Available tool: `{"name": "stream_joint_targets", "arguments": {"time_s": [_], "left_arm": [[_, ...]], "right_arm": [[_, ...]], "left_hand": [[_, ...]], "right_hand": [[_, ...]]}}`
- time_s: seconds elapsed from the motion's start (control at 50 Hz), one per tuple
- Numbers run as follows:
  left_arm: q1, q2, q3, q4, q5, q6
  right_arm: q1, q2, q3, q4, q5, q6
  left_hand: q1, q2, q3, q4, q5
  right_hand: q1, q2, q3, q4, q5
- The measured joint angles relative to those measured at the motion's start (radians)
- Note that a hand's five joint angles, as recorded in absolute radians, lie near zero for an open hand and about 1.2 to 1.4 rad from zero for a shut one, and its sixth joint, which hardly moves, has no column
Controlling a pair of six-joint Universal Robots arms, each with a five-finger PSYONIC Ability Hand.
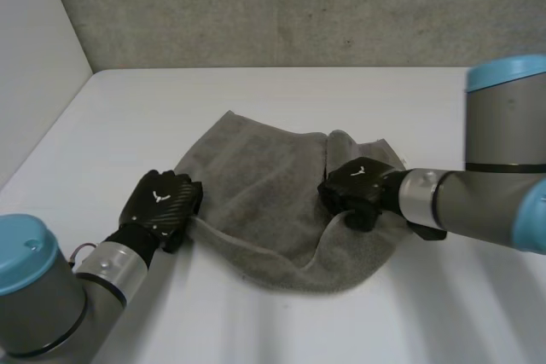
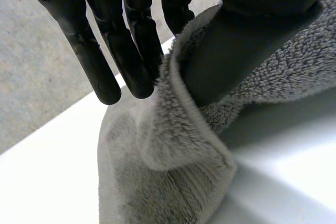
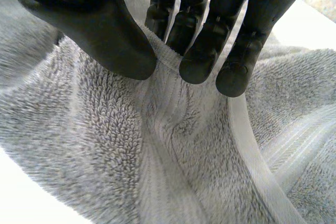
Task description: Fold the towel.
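On the white table (image 1: 256,330), at the left edge of the crumpled grey terry towel (image 1: 256,185): black left hand (image 1: 160,204), clamped on the hem. Slightly farther, toward the towel's right side: black right hand (image 1: 357,193), pinching a raised fold. Beyond, grey concrete wall (image 1: 299,6).

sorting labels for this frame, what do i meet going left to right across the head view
left arm → left robot hand → towel → right robot hand → right arm
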Motion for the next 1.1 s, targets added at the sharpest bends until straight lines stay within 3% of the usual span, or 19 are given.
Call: {"name": "stream_joint_targets", "arguments": {"time_s": [0.32,0.56,0.72,0.92,1.1], "left_arm": [[0.0,-0.164,0.12,0.0,0.0,-0.006],[-0.004,-0.17,0.143,0.04,-0.008,-0.015],[-0.002,-0.173,0.139,0.076,-0.013,-0.01],[-0.001,-0.179,0.135,0.076,-0.018,-0.005],[-0.001,-0.201,0.143,0.072,-0.07,0.007]], "right_arm": [[-0.243,-0.442,0.535,-0.302,-0.088,0.034],[-0.419,-0.785,0.72,-0.595,-0.15,0.357],[-0.474,-0.818,0.72,-0.655,-0.153,0.491],[-0.485,-0.771,0.723,-0.651,-0.143,0.476],[-0.504,-0.768,0.716,-0.649,-0.135,0.466]], "left_hand": [[-0.22,-0.224,-0.223,-0.224,-0.225],[-0.294,-0.299,-0.298,-0.299,-0.301],[-0.38,-0.385,-0.385,-0.384,-0.389],[-0.419,-0.427,-0.428,-0.427,-0.43],[-0.253,-0.254,-0.265,-0.264,-0.27]], "right_hand": [[0.0,0.0,0.0,0.0,0.0],[0.0,0.0,0.005,0.0,0.0],[0.0,0.005,0.009,0.0,0.0],[0.0,0.005,0.009,0.0,0.0],[0.0,0.005,0.009,0.0,0.0]]}}
